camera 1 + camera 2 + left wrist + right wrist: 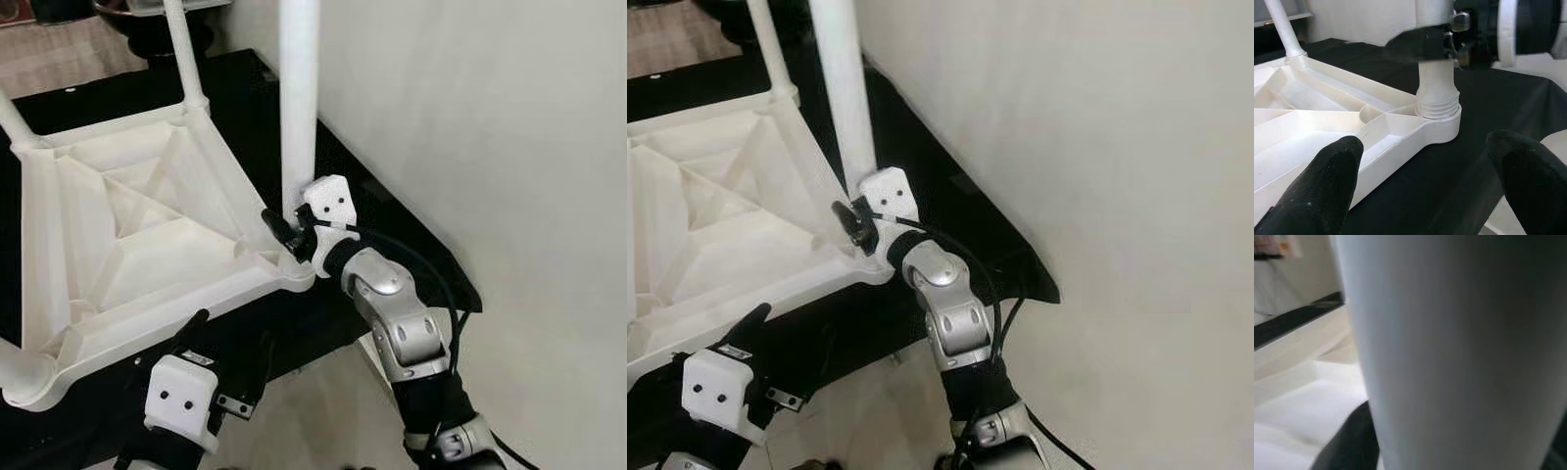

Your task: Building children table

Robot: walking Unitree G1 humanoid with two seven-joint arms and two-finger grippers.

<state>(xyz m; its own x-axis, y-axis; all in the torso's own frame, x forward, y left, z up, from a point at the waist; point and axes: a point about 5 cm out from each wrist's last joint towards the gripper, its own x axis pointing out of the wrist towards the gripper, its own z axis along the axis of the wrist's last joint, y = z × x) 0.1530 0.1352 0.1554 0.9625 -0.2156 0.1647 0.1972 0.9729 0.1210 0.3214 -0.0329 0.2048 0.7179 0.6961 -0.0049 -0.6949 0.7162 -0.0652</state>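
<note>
The white plastic tabletop (pixel 137 245) lies upside down on a black mat, its ribbed underside up. A white table leg (pixel 298 98) stands upright in the near right corner socket (pixel 1437 105), with threads showing at its base. My right gripper (pixel 284 230) is shut on this leg just above the socket; the leg (pixel 1449 352) is pressed close to the right wrist camera. Another leg (pixel 183 49) stands at the far corner. My left gripper (pixel 230 343) hangs open below the tabletop's near edge, its fingers (pixel 1317 191) apart and clear of the socket.
The black mat (pixel 392 235) ends close to a pale wall (pixel 490 127) on the right. Light floor (pixel 313 411) lies under the mat's near edge. A third leg base (pixel 24 377) lies at the near left corner. A dark object stands at the far edge.
</note>
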